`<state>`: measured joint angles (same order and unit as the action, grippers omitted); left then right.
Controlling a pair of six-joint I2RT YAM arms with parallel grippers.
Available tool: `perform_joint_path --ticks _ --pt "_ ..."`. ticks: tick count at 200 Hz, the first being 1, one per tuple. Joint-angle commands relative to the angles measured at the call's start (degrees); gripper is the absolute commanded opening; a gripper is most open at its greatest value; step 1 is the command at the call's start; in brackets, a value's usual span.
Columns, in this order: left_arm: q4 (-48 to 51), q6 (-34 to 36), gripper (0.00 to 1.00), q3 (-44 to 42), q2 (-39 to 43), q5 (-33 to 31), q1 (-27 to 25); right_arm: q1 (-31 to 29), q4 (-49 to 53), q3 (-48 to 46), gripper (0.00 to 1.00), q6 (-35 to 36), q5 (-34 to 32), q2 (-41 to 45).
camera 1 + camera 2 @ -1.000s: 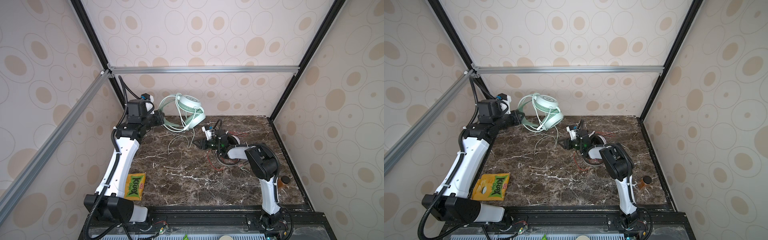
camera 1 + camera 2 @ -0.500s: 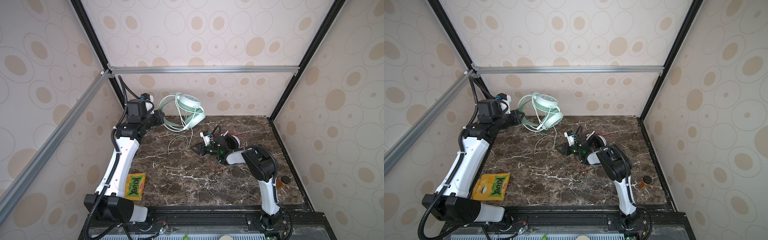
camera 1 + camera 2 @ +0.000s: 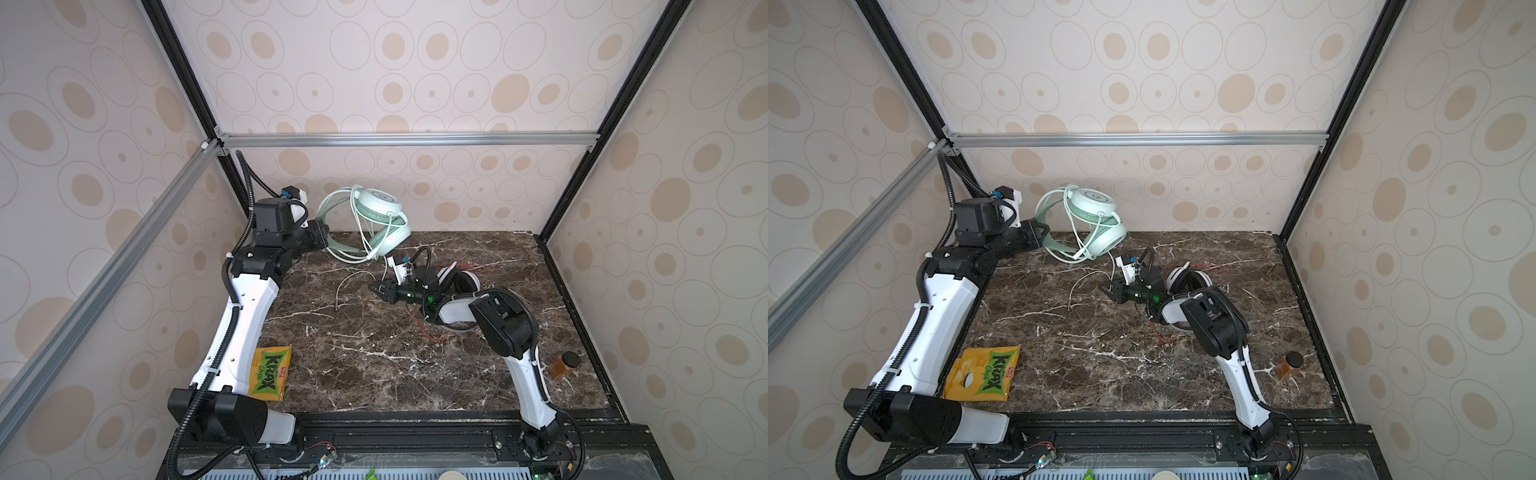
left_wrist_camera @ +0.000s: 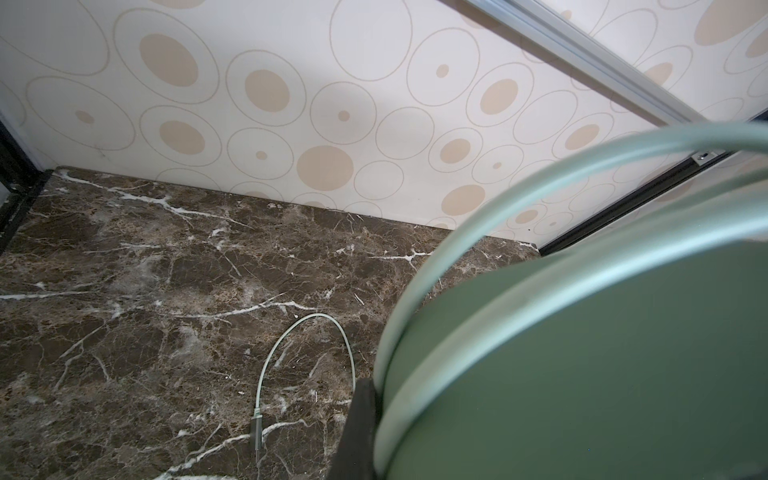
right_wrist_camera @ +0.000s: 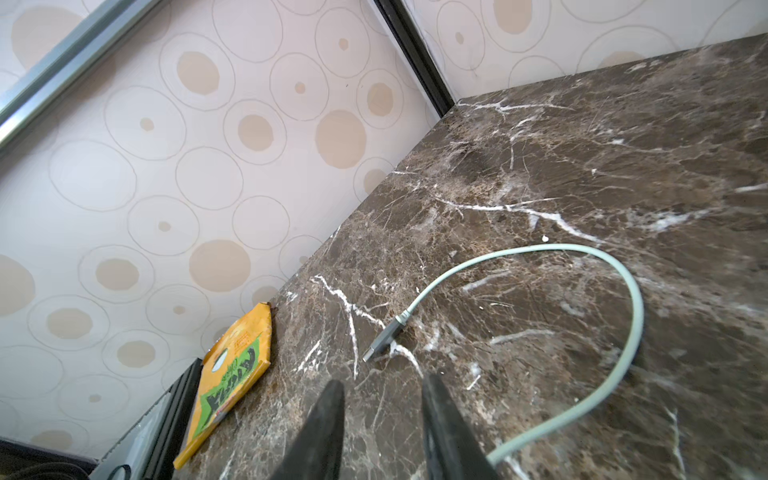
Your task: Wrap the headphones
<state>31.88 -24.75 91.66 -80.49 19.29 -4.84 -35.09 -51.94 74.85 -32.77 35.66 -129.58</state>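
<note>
Right gripper (image 5: 382, 388) had swung leftward across the table (image 5: 582, 166), jaws slightly apart, empty. The mint cord's plug (image 5: 380, 343) lay just ahead, roughly crosswise to it.

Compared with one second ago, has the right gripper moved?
Yes. The right gripper has moved left, away from the white-and-black headphones and toward the mint cord's plug.

Tabletop (image 3: 374, 361) was dark brown marble-look stone, white-veined, smooth with a soft sheen. Mint headphones (image 3: 380, 203): smooth plastic, satin on the cups, headband matt in the left wrist view. Cord (image 5: 557, 246) was pale green with a smooth rubbery jacket; plug (image 5: 382, 338) bare grey metal. Chips packet (image 3: 270, 372) was glossy printed film, creased. Rail (image 3: 407, 139) was brushed aluminium, matt silver. Walls (image 3: 415, 50): matt patterned paper. Left arm shell (image 3: 253, 311) was glossy white plastic. Jar (image 3: 561, 365) was amber and see-through, with a matt black cap.
</note>
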Motion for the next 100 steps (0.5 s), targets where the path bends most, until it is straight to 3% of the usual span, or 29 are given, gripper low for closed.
perform_joint_path --ticks 1,15,32,68,100 --pt "-3.53 -2.99 0.00 4.33 0.76 1.96 0.66 -0.31 -3.49 -0.14 0.25 -1.52 0.92 -0.98" --pt "-3.66 -3.79 0.00 4.33 0.59 2.04 0.89 -0.29 -4.37 -1.15 0.17 -1.68 1.65 -0.72" --pt "-4.09 -5.21 0.00 4.39 0.00 2.25 1.72 -0.25 -4.44 -2.87 0.00 -1.68 2.23 0.29" --pt "-5.40 -9.28 0.00 4.60 -1.51 -0.09 4.16 -0.84 -0.71 -13.11 0.00 2.45 0.51 8.51" --pt "-3.73 -13.00 0.00 5.45 -3.06 -8.17 4.76 -3.35 17.86 -19.12 0.00 15.06 -4.57 21.50"
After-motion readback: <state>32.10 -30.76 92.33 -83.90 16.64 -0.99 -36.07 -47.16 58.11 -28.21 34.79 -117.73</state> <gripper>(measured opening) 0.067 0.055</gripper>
